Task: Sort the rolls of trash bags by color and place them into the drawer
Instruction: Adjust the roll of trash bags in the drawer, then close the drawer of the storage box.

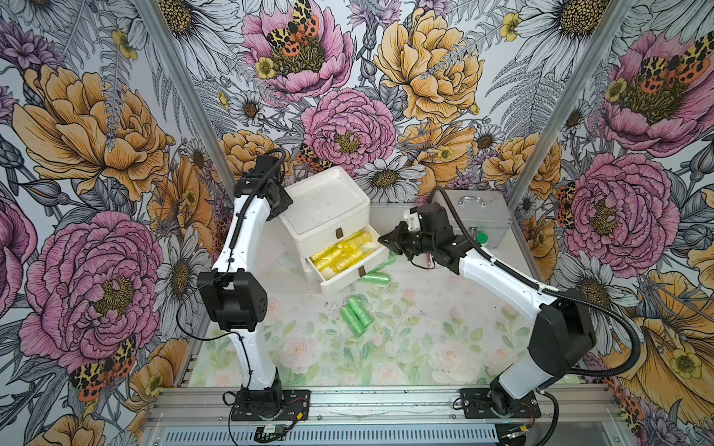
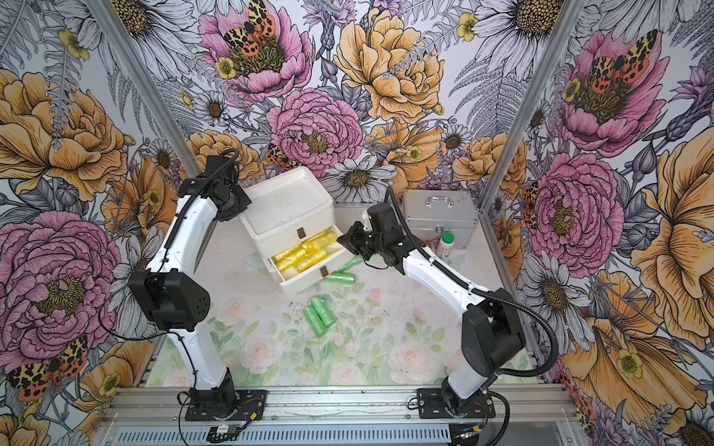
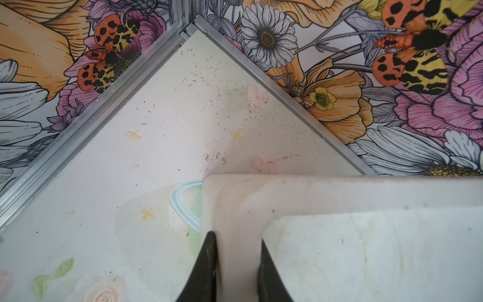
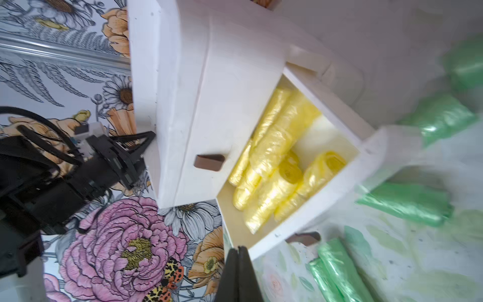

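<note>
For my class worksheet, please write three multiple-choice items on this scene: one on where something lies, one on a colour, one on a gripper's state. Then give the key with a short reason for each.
1. Where do the yellow rolls lie?
A. on the silver case
B. in the open lower drawer
C. in a gripper

2. What colour are the loose rolls on the table?
A. lilac
B. yellow
C. green

3. How is the right gripper?
A. open wide
B. shut, holding nothing
C. shut on a roll

Key:
1 B, since yellow plastic fills the pulled-out drawer in both top views.
2 C, since every roll seen lying on the table is light green.
3 B, since the right wrist view shows its fingers together with nothing between them.
</note>
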Controlling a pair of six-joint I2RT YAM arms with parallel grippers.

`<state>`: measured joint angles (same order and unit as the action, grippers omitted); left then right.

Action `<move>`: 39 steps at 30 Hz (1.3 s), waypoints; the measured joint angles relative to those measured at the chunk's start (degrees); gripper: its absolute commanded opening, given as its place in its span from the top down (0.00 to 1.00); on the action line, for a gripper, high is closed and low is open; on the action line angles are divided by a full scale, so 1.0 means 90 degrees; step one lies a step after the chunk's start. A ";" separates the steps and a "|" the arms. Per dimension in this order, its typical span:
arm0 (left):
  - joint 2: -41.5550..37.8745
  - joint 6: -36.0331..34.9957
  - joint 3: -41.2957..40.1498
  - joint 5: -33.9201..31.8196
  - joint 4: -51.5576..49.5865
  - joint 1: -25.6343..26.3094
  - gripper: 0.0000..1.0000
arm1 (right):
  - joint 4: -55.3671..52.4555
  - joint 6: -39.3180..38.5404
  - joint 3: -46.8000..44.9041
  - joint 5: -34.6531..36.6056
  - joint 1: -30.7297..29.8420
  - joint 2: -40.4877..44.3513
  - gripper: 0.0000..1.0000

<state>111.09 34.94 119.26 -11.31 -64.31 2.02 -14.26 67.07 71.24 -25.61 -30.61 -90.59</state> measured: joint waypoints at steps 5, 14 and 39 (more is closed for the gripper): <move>0.0010 0.0000 0.0007 0.0000 -0.0010 0.0000 1.00 | -0.0255 -0.0301 -0.1460 0.0104 -0.0102 -0.0005 1.00; 0.0044 0.0000 0.0070 0.0000 -0.0066 0.0000 1.00 | -0.0444 -0.0476 -0.1141 0.0211 -0.0321 -0.0741 1.00; 0.0124 0.0151 0.0114 -0.0131 0.0044 0.0007 1.00 | -0.1569 -0.0221 0.2356 0.0457 -0.0653 -0.2671 1.00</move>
<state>112.20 36.29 120.29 -12.49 -63.92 2.09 -28.38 65.08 92.44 -21.50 -36.49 -114.63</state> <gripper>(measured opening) 0.194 0.046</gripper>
